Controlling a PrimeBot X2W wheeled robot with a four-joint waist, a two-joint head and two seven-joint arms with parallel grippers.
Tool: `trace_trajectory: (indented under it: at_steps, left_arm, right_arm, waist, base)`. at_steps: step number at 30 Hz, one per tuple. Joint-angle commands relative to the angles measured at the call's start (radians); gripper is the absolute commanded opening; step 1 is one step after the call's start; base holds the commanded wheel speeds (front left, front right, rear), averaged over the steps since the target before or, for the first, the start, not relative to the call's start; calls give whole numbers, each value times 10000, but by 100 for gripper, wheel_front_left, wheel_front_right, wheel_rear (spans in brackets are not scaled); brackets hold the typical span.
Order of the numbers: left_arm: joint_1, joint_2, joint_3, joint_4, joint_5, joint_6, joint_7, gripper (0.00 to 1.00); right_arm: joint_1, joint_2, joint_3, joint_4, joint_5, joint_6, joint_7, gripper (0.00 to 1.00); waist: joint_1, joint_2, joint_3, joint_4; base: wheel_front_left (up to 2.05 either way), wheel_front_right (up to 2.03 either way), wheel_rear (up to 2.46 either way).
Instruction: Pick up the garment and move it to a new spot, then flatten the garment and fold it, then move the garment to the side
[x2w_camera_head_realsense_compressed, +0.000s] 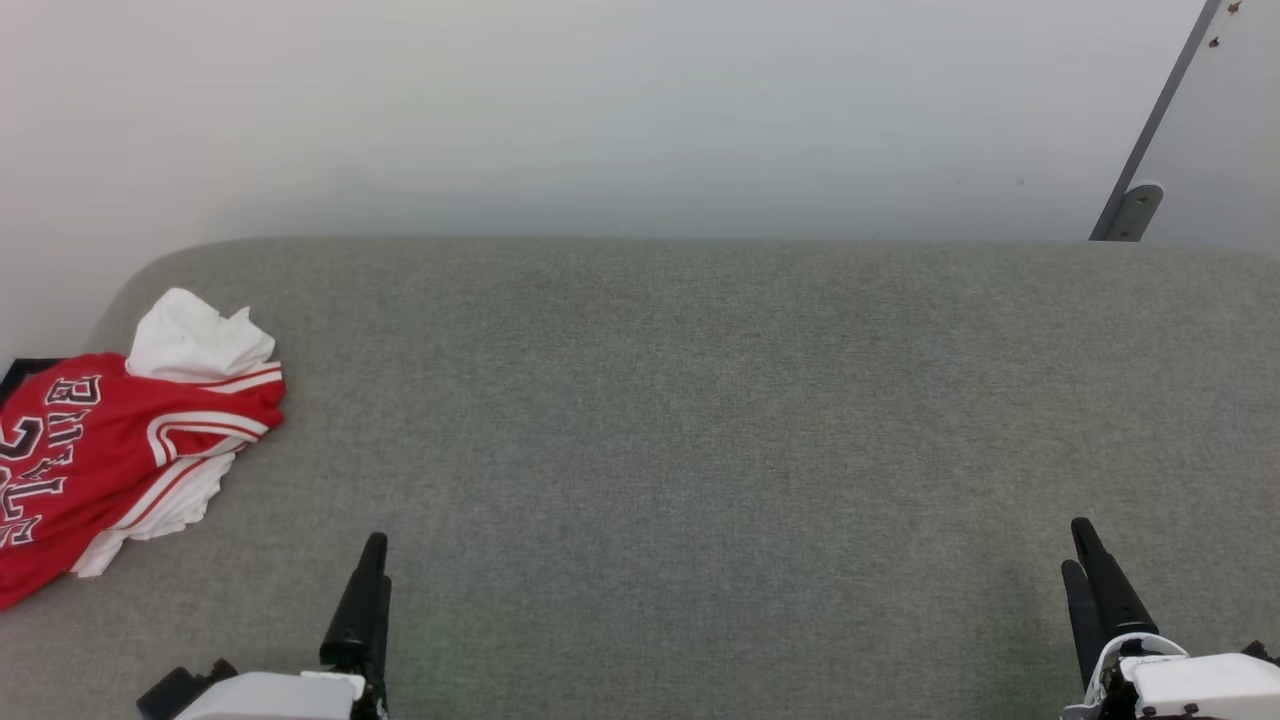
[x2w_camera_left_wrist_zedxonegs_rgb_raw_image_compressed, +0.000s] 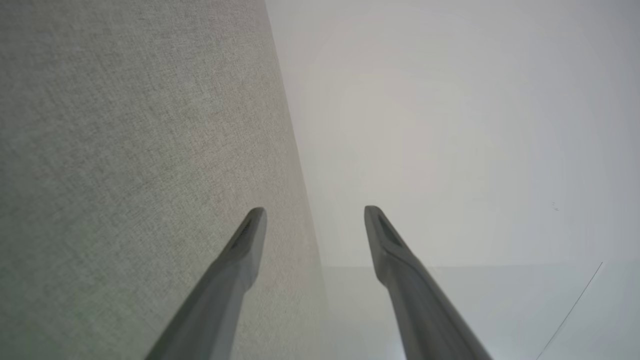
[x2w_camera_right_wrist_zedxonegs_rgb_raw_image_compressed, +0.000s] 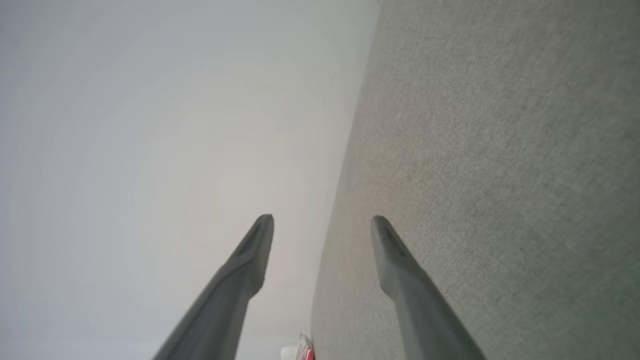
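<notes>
One crumpled garment lies at the far-left edge of the counter (partly cut off in the head view), well apart from both tools. The left tool and right tool gape wide, empty; a shallow pinch could drag it overboard.

Printed sideways across crumpled red jersey shirt with white sleeves and red-white striped trim: black white-outlined lettering, reads "BULLS" through the creases; beside it, black numeral, partly cut off, looks like 2.
</notes>
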Motion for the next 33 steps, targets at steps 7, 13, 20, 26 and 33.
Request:
trace_trajectory:
  at_steps: [7,13,20,26,33]
  left_arm:
    - [-97,355,-323,-209,1541,314,-408,100]
    - [-121,550,-489,-282,2987,625,-651,100]
    - [-93,692,-606,-424,4451,861,-877,100]
    - [-64,795,-725,-528,5730,971,-1080,100]
    - [-39,868,-782,-647,6904,1034,-1308,100]
  right_arm:
    - [-258,-384,365,-74,-1569,0,-410,100]
    - [-361,-509,485,51,-2892,0,-653,100]
    - [-452,-589,450,186,-4307,0,-877,100]
    - [-536,-580,411,266,-5500,0,-1022,100]
    - [-575,-553,395,245,-6613,0,-1169,100]
  waist:
    - [0,0,-10,-22]
    - [0,0,-18,-35]
    - [0,0,-24,-40]
    - [0,0,-35,-41]
    - [0,0,-44,-52]
  base:
    - [0,0,0]
    - [0,0,0]
    - [0,0,0]
    - [0,0,0]
    - [0,0,0]
